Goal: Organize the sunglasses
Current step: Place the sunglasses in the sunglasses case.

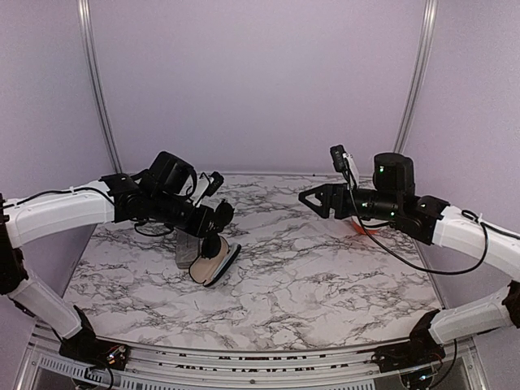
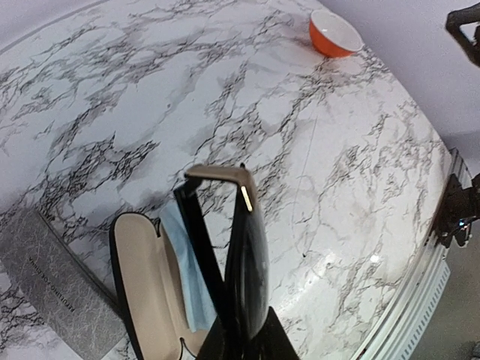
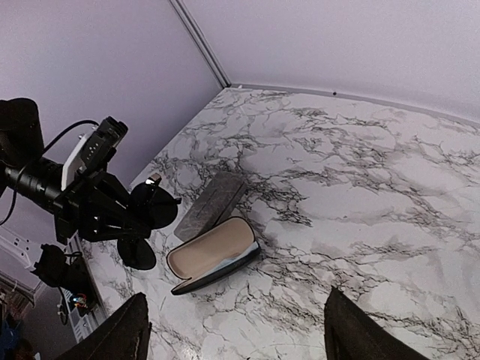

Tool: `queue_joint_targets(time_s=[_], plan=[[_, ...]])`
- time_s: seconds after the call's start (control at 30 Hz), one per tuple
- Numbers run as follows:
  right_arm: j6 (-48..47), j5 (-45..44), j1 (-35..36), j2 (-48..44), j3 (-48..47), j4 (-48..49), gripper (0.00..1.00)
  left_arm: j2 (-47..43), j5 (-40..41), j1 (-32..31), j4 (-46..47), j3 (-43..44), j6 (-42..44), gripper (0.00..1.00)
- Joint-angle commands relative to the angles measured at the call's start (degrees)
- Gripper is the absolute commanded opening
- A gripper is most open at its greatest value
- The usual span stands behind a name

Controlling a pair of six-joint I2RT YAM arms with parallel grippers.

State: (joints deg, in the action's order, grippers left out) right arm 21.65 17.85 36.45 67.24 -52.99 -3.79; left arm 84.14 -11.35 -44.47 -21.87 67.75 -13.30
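Black sunglasses [image 2: 251, 255] with dark lenses hang edge-on in my left gripper [image 2: 247, 341], which is shut on them just above the open case [image 2: 142, 292]. That case has a beige lining and a blue cloth [image 2: 184, 270] inside. From above, the left gripper [image 1: 210, 219] holds the sunglasses [image 1: 216, 242] over the case [image 1: 213, 265]. In the right wrist view the sunglasses [image 3: 142, 214] sit left of the case [image 3: 214, 255]. My right gripper [image 1: 313, 201] hovers open and empty at the right, well away from them; its fingers [image 3: 120, 337] frame bare table.
A grey rectangular case [image 1: 184, 252] lies shut just behind the open one, also visible as the grey case [image 2: 56, 281] and the grey case [image 3: 211, 202]. An orange bowl [image 2: 334, 34] stands near the right edge, mostly hidden under my right arm from above.
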Motion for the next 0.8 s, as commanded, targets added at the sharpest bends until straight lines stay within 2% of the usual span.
queue_joint_targets(time_s=[0.0, 0.43, 0.77], plan=[[-1.6, -1.0, -0.2, -1.8, -0.1, -0.6, 0.78, 3.7, 6.1, -0.4, -9.0, 2.3, 2.3, 0.11], [-1.6, -1.0, -0.2, -2.0, 1.3, -1.0, 0.78, 13.6, 13.1, -3.4, -10.7, 4.9, 1.8, 0.11], [-1.7, -0.9, -0.2, -1.9, 0.5, -2.3, 0.78, 18.1, 17.3, -4.4, -12.1, 6.9, 1.6, 0.11]])
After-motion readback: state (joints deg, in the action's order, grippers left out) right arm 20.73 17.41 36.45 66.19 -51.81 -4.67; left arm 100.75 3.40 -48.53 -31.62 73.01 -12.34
